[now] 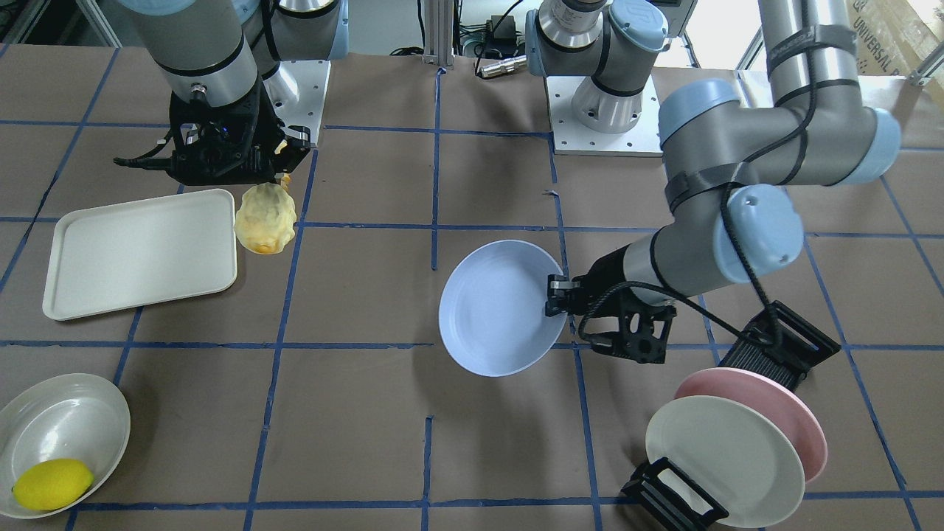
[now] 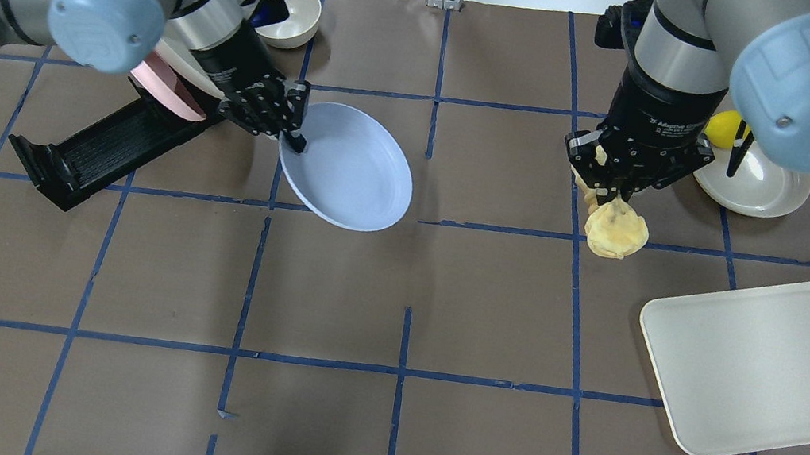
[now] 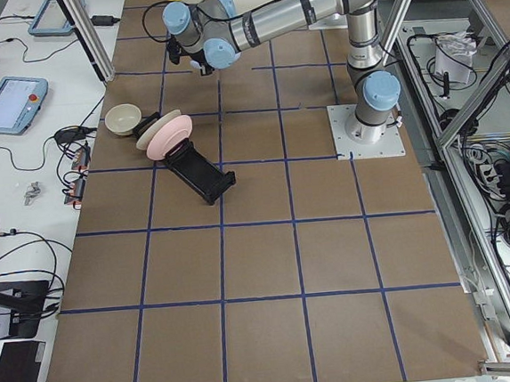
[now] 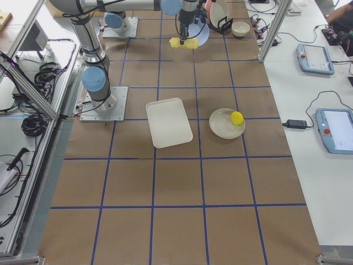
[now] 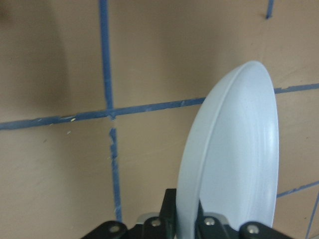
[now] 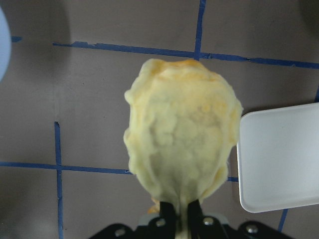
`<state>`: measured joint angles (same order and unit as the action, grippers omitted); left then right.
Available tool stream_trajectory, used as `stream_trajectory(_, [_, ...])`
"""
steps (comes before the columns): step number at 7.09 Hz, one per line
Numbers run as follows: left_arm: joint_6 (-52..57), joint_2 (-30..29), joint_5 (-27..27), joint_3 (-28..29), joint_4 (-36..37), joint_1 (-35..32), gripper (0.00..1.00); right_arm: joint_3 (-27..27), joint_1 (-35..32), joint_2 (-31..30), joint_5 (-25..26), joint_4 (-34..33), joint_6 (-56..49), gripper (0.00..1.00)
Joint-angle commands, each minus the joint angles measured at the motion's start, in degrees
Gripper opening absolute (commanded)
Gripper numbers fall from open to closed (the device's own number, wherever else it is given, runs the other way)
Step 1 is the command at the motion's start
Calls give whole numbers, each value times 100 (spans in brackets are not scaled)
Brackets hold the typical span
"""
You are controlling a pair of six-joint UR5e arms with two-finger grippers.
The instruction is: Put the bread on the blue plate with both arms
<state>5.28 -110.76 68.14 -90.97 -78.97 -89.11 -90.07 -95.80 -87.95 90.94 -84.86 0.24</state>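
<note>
My left gripper (image 2: 294, 137) is shut on the rim of the blue plate (image 2: 349, 169) and holds it tilted above the table; it also shows in the front view, gripper (image 1: 558, 296) and plate (image 1: 495, 306), and in the left wrist view (image 5: 234, 164). My right gripper (image 2: 614, 188) is shut on one end of the bread (image 2: 616, 231), which hangs down from it above the table. The bread also shows in the front view (image 1: 265, 219) and in the right wrist view (image 6: 182, 142). The plate and the bread are well apart.
A cream tray (image 2: 766, 366) lies near the bread. A white plate (image 1: 63, 428) holds a lemon (image 1: 53, 483). A black rack (image 1: 782, 346) holds a pink plate (image 1: 774, 405) and a cream plate (image 1: 726, 457). A small bowl (image 2: 288, 16) stands at the back.
</note>
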Motion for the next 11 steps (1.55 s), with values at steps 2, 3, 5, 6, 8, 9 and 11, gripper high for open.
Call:
stream_trajectory(2, [-737, -393, -623, -437, 1204, -466, 13, -2, 0, 33, -15, 22, -15, 13])
stream_trajectory(3, [-721, -455, -653, -648, 1713, -510, 13, -11, 0, 76, -32, 31, -15, 14])
stream_trajectory(5, [-747, -692, -600, -703, 2288, -554, 26, -11, -9, 59, -59, 31, -15, 14])
stream_trajectory(6, [-913, -640, -583, -694, 2289, -572, 74, 7, -35, 164, -85, -30, 28, 13])
stream_trajectory(8, [-1125, -343, -259, -606, 2159, -468, 100, 217, -341, 803, -312, -640, 81, 13])
stream_trajectory(9, [-1099, -36, 238, -589, 1748, -380, 100, 305, -464, 1189, -462, -967, 116, 14])
stream_trajectory(11, [-977, 623, 813, -501, 826, -134, 100, 865, -710, 2111, -586, -1584, 345, 14])
